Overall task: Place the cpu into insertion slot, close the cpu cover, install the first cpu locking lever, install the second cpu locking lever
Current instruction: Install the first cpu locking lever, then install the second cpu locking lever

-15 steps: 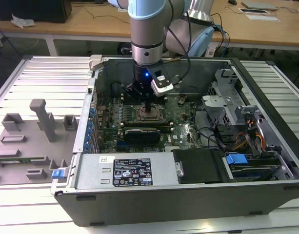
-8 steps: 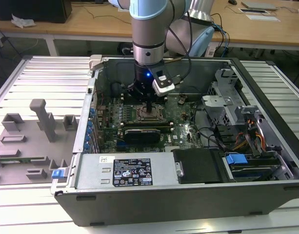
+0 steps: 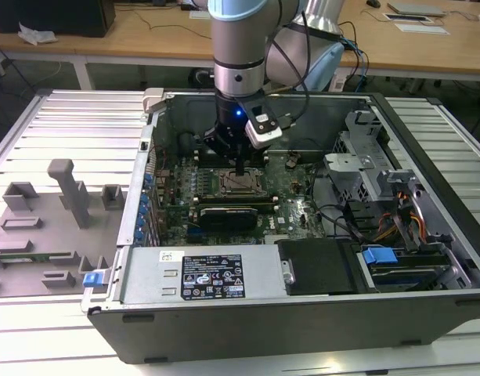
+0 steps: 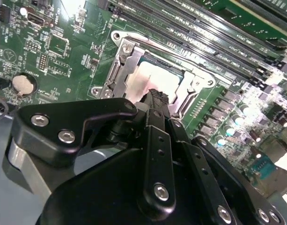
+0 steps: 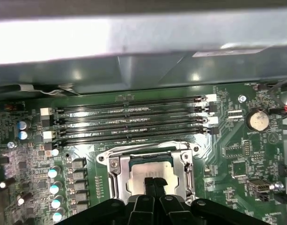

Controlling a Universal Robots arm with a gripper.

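The cpu [image 5: 143, 171] [image 4: 150, 77] shows its dull silver top, lying flat in the insertion slot on the green motherboard [image 3: 290, 205]. The cpu cover [image 5: 114, 174] [image 4: 125, 60], a silver frame, lies down around the chip, which shows through its window. My gripper [image 5: 154, 183] [image 4: 157, 95] [image 3: 238, 168] hangs straight over the chip, its black fingers pressed together with nothing between them, tips at or just above the metal top. The chip and cover hide the slot's pin field. I cannot tell the locking levers apart from the frame.
Long black memory slots [image 5: 134, 123] run beside the socket, and a coin cell [image 5: 256, 120] sits further off. A long black card [image 3: 228, 213], the drive cage [image 3: 357, 168], cables [image 3: 396, 215] and the case walls [image 3: 138, 204] close in. A grey fixture tray [image 3: 44, 227] lies at the exterior view's left.
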